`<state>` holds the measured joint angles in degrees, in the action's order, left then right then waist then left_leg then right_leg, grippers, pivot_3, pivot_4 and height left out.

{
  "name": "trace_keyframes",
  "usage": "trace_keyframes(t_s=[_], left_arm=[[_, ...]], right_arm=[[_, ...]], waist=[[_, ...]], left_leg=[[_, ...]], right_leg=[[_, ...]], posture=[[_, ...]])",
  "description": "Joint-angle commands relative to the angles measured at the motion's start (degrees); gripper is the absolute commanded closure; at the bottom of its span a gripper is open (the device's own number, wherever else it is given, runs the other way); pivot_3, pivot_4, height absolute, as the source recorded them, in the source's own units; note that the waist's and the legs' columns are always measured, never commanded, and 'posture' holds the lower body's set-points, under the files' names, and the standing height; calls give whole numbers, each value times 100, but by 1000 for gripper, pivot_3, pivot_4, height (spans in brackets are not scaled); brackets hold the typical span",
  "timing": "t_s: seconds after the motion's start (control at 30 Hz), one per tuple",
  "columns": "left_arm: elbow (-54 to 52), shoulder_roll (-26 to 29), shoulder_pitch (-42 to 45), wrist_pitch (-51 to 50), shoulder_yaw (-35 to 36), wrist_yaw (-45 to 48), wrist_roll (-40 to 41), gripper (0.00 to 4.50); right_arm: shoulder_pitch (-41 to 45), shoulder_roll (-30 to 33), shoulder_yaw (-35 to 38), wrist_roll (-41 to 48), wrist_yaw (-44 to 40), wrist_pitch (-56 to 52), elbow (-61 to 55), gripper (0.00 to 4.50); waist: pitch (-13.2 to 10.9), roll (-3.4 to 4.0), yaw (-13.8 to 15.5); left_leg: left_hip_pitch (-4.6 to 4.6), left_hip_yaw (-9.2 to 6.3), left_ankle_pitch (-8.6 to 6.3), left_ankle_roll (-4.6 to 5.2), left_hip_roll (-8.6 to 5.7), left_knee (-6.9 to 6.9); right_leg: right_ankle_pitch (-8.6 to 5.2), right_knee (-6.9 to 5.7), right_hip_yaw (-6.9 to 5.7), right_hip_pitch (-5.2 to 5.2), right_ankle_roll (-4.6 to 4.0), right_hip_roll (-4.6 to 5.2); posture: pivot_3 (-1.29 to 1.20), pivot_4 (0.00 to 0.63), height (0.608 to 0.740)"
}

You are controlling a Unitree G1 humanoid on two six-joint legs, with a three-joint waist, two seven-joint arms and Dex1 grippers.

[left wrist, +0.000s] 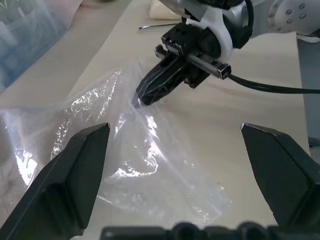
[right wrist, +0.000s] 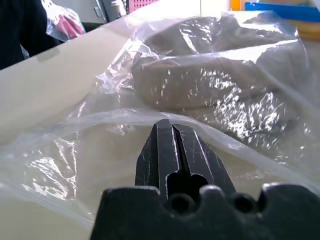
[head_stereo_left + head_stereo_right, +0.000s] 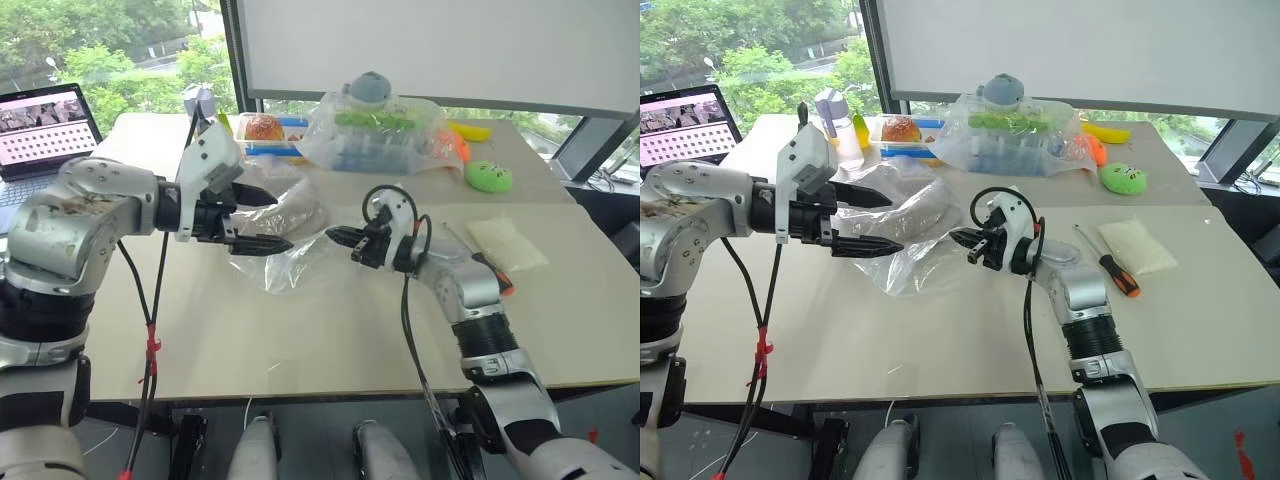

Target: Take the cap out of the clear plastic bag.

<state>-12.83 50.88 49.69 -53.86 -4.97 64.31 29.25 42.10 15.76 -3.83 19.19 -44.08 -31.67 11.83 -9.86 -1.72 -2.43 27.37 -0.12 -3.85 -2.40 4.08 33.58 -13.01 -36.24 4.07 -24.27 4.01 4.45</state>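
While the cap (image 2: pixel 220 82) is still inside the clear plastic bag (image 3: pixel 910 250) on the tabletop (image 3: pixel 940 330), we judge the step in hand to be opening the bag's mouth so the cap can come out.

On the left, our left claw (image 3: pixel 868 218) hangs over the bag with its fingers spread wide and nothing between them. To do this well, we should bring it down onto the free film opposite the pinch, or reach through the mouth toward the cap, rather than press on the cap from above.

To the right, our right claw (image 3: pixel 962 240) has its fingers pressed together on a fold of the bag's edge, held well above the tabletop. We should keep that pinch firm and lift gently, since thin film can slip or tear.

The head views show both arms and the bag between them, with a bulging bag of toys (image 3: pixel 385 135) and a screwdriver (image 3: pixel 1110 265) well apart from the work. The right wrist view shows the cap as a grey mound under crinkled film beyond the shut fingers. The left wrist view shows the right claw biting the film, with empty plastic below it.
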Motion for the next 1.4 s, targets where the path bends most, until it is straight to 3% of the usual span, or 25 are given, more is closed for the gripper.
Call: trace_keyframes(t_s=[0.03,0.17,0.4,0.57,0.77,1.03,1.2,1.4], left_arm=[[-46,-16,122,100,18,-23,3,0],[-35,1,129,120,18,-27,-2,0],[-190,121,20,-11,140,-116,73,0],[-420,261,-153,-180,277,-177,231,0],[-562,263,-253,-212,205,-236,344,0],[-244,-134,-66,238,-618,-578,-423,0],[255,-644,-96,770,-1541,-1060,-1456,0],[1030,-1619,146,956,-1851,-1545,-1980,0]], right_arm=[[152,-23,-281,-215,-5,62,-24,4467],[110,-75,-655,-596,11,237,359,4467],[42,-130,-583,-658,10,339,600,4467],[473,-1059,1718,874,1007,1295,2258,4467],[640,-1255,1974,886,1031,1522,2831,4467],[859,-1327,1799,467,1263,1731,3443,4467],[872,-1394,1716,404,1265,1718,3332,4467],[835,-1425,1673,422,1310,1667,3171,4467]], waist=[[0,0,-1],[0,0,-16],[0,0,6],[-2,-1,-22],[-2,-1,-9],[-2,0,-31],[-2,0,-7],[-2,-1,-3]], left_leg=[[0,0,0,0,0,-1],[0,0,0,0,0,-3],[1,0,0,0,0,-3],[-2,-1,0,0,0,-11],[-2,-1,2,0,0,-27],[-10,-2,2,0,0,-34],[-8,-1,2,0,0,-32],[-7,-2,3,1,0,-32]], right_leg=[[0,0,0,-1,0,0],[-1,0,0,-3,-2,0],[-1,0,0,-2,-2,0],[1,1,-1,-1,-1,-1],[-1,3,-2,0,6,-2],[-3,-3,-1,-2,0,-4],[-1,-2,-1,-1,3,-4],[11,-5,-1,-4,25,-6]], posture=[[0,150,740],[0,150,740],[0,150,740],[0,150,740],[0,150,740],[0,150,740],[0,150,740],[0,150,740]])
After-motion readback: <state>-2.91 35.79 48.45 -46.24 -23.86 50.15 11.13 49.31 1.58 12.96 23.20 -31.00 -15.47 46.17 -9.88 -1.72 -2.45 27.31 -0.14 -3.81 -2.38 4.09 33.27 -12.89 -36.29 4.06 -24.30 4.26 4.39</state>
